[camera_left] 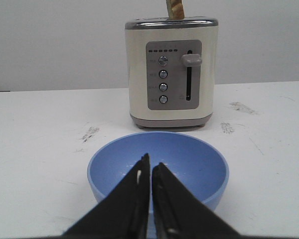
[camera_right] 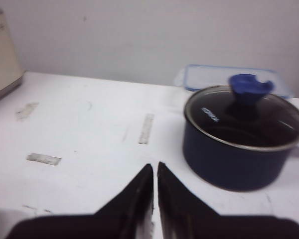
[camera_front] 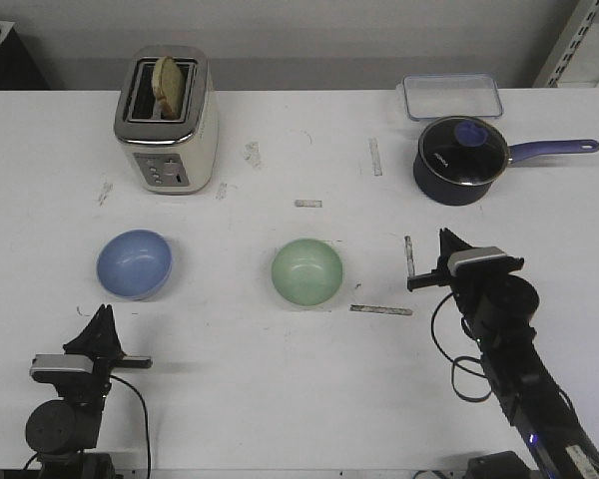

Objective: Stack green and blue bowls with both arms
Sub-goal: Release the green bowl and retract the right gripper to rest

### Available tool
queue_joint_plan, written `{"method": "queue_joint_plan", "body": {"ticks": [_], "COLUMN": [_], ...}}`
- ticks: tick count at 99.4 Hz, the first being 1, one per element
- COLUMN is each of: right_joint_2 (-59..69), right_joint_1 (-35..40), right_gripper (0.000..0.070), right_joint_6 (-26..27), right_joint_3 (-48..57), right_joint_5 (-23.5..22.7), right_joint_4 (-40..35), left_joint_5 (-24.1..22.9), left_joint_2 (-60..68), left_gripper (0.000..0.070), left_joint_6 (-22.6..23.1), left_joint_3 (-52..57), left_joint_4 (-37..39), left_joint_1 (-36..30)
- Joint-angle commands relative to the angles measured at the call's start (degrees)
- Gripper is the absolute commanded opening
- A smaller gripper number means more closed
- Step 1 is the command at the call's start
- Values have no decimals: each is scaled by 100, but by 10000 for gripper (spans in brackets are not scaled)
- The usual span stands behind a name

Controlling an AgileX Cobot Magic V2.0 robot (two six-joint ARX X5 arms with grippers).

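Note:
The light blue bowl [camera_front: 134, 263] sits on the white table at the left, upright and empty. The pale green bowl [camera_front: 307, 271] sits near the table's middle, apart from it. My left gripper [camera_front: 104, 317] is shut and empty, just in front of the blue bowl; in the left wrist view its tips [camera_left: 150, 162] point at the blue bowl [camera_left: 194, 159]. My right gripper [camera_front: 445, 239] is shut and empty, to the right of the green bowl, above the table. In the right wrist view its tips [camera_right: 154, 167] point past bare table toward the saucepan. The green bowl shows only as a sliver at that view's edge.
A cream toaster [camera_front: 166, 118] with toast stands at the back left, behind the blue bowl. A dark blue saucepan [camera_front: 461, 160] with glass lid and a clear lidded container [camera_front: 451, 96] stand at the back right. Tape marks dot the table.

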Motion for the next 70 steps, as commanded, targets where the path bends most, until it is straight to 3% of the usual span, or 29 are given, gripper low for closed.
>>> {"method": "queue_joint_plan", "body": {"ticks": [1,15,40,70], "right_joint_2": [-210,-809,-1910,-2911], "right_joint_1": [-37,-164,-446,-494], "right_gripper": [0,0,0,0], "right_joint_6": [15,234,260,258], "right_joint_3": [-116,-369,-1040,-1062], "right_joint_5": [26,96,168,168], "right_joint_4": [-20,-498,-623,-1019], "left_joint_5": [-20,-17,-20,-17], "left_joint_2": [-11,-11,-11,-11], "left_gripper": [1,1,1,1], "left_joint_6": [39,39,39,39], "left_joint_3": [-127,-127,-127,-127], "left_joint_4": [94,94,92,94], "left_joint_1": [0,0,0,0]}}
